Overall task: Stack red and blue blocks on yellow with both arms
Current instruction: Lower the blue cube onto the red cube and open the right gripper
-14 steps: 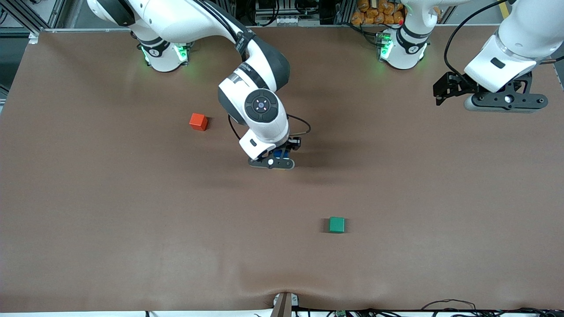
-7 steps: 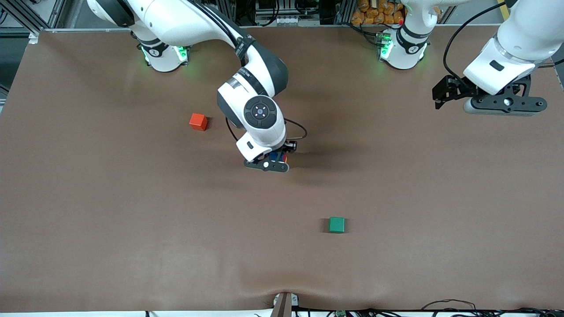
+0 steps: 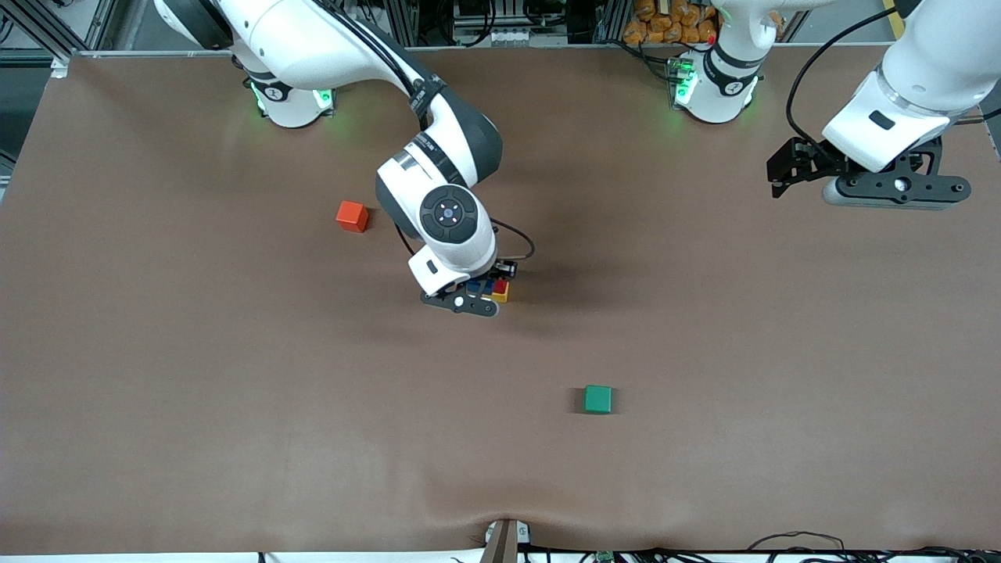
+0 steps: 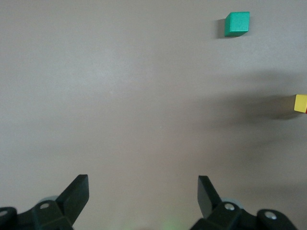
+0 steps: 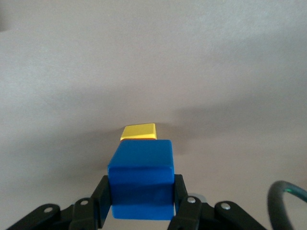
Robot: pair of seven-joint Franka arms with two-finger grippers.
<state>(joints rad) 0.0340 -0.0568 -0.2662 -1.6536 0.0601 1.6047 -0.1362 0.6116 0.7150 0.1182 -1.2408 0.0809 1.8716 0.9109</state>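
Right gripper [image 3: 478,298] shifted toward the front camera since a second ago, clamped on blue block [image 5: 141,184] above the mid-table red block [image 3: 500,286] and yellow cube [image 3: 500,295], left gripper [image 3: 790,168] spread wide, empty, waiting above its table end, green cube [image 3: 598,399] nearer the camera

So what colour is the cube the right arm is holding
Deep blue: the blue block, clamped in the right gripper, shows best in the right wrist view.
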